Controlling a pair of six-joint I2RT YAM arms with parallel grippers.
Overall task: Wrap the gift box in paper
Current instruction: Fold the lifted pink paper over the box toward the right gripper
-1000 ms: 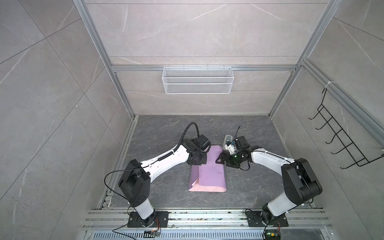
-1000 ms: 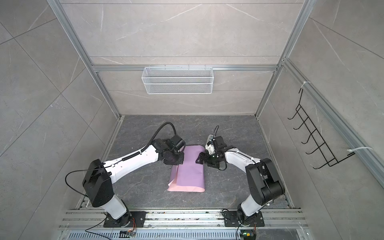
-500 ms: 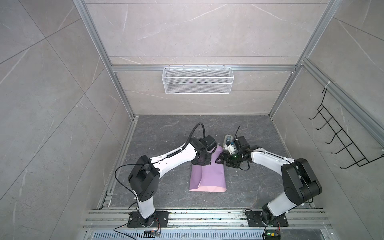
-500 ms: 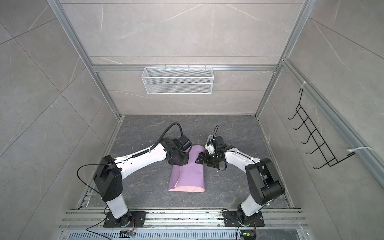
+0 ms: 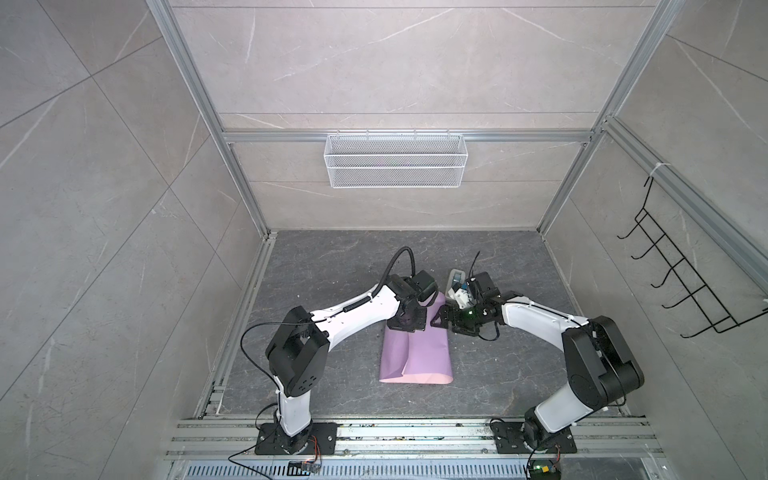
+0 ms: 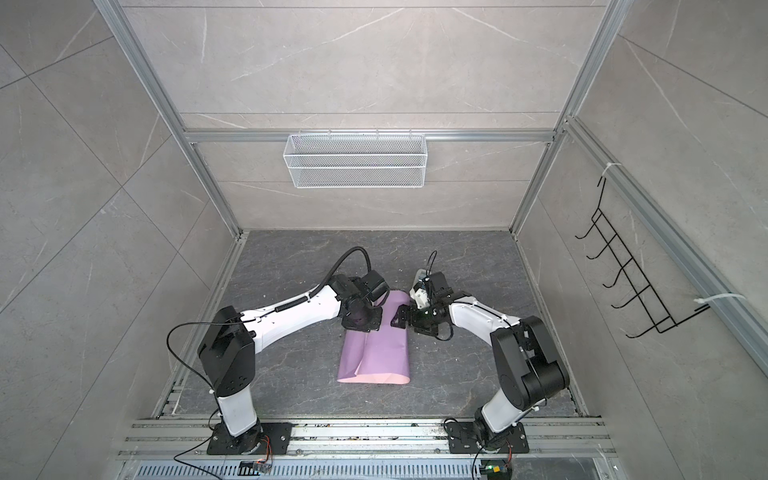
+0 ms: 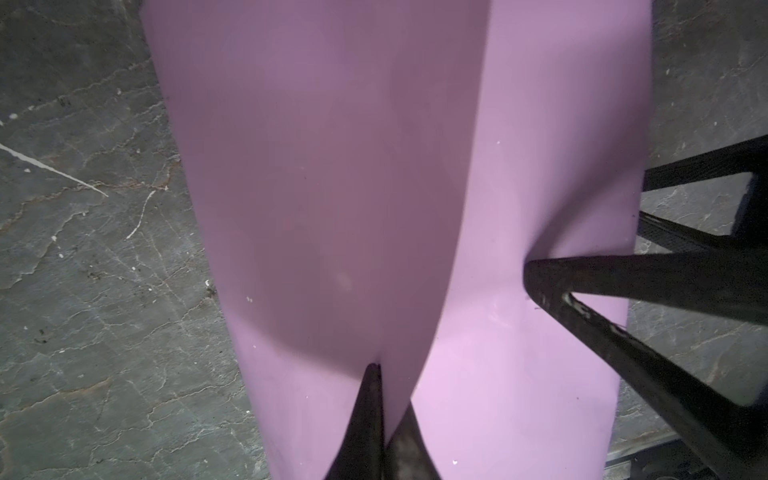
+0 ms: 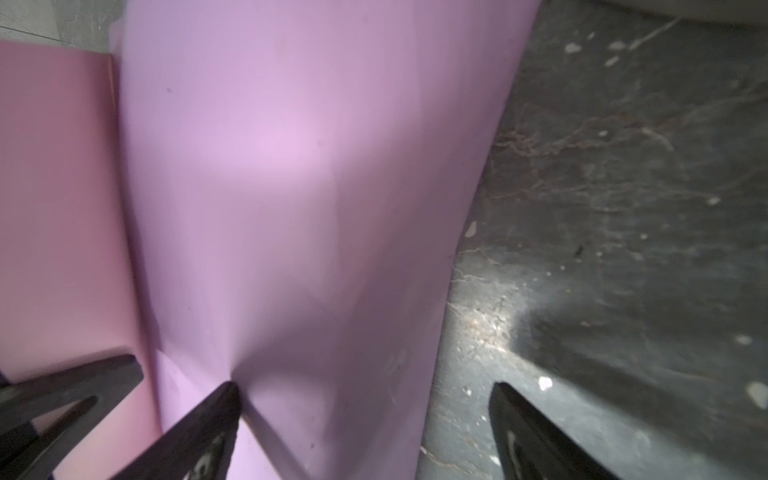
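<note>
The paper (image 5: pixel 415 353) lies mid-table (image 5: pixel 332 270) between the arms, folded lilac side out into a loose sleeve. Thin, light and springy, it likely creases easily and is best pinched at the overlapping flap edge. The left gripper (image 7: pixel 384 399) has its jaws together at that seam. The right gripper (image 8: pixel 365 386) stands wide apart, one fingertip denting the sheet. The gift box is hidden, presumably inside.

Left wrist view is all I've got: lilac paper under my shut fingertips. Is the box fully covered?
Observer: No box shows in any view; in both top views the paper lies as two overlapping lilac flaps.
Operator: Any pink showing?
Observer: Yes, a pink strip along its near edge.
Operator: Right gripper?
Observer: Its wrist view shows the right gripper open: one fingertip dents the paper, the other hangs over the table, off the paper.
</note>
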